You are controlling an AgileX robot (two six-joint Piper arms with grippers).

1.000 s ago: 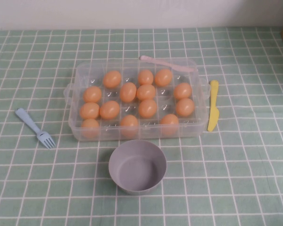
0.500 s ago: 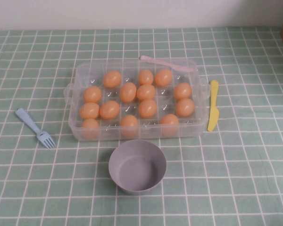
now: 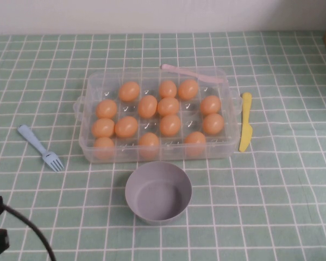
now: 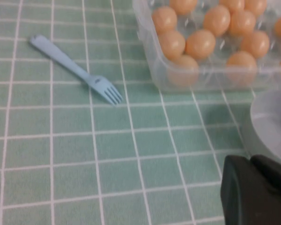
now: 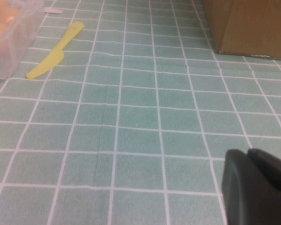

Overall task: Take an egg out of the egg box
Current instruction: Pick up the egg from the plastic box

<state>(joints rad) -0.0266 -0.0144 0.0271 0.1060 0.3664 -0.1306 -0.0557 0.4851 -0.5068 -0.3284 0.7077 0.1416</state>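
High view: egg box (image 3: 157, 117) sits open-topped mid-counter (image 3: 271, 185), eggs (image 3: 126, 126) seated in cells, grey bowl (image 3: 158, 192) just before it, likely as receiver. Left claw (image 4: 255, 190) hangs high near the bowl, right claw (image 5: 255, 185) beyond the yellow knife (image 5: 54, 57); finger state of both: shut, empty.

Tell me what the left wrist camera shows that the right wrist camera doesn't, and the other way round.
Only the left wrist view shows the blue fork, the rim of the grey bowl, and the eggs clearly, sitting in their cells. The left gripper hangs high over the cloth near the bowl.

Only the right wrist view shows the yellow knife and a brown box. The right gripper hovers over bare cloth.

Both show the green checked tablecloth and a corner of the clear egg box.
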